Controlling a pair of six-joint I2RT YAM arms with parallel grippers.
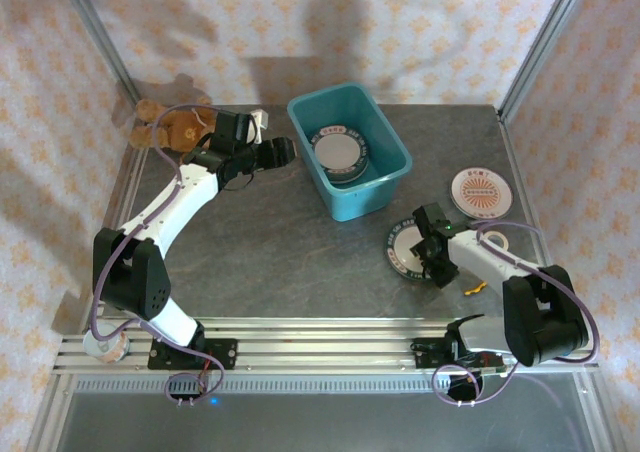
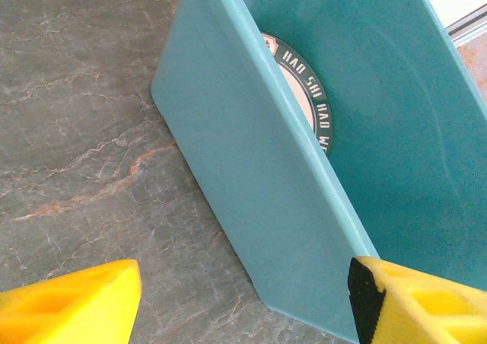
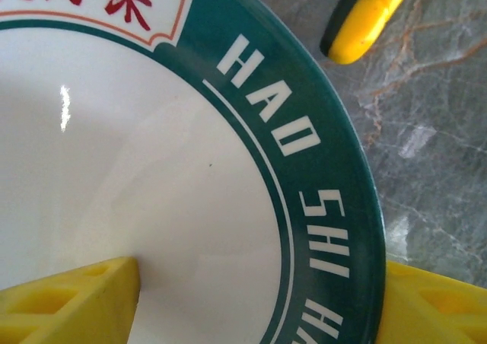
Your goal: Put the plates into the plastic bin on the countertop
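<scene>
The teal plastic bin (image 1: 350,162) stands at the back middle of the dark countertop (image 1: 270,242), with a green-rimmed plate (image 1: 338,150) lying inside. My left gripper (image 1: 283,152) hovers open just left of the bin; its wrist view shows the bin's outer wall (image 2: 251,169) and that plate (image 2: 308,100) past the rim. A second green-rimmed plate (image 1: 406,249) lies flat at the front right. My right gripper (image 1: 432,254) is low over its right side, open, one finger over the white face and the other outside the rim (image 3: 335,176). An orange-patterned plate (image 1: 481,191) lies further right.
A brown teddy bear (image 1: 165,127) sits at the back left corner. A white tape ring (image 1: 497,239) and a small yellow-and-black object (image 3: 369,17) lie near the right arm. Aluminium rails (image 1: 320,347) edge the front and sides.
</scene>
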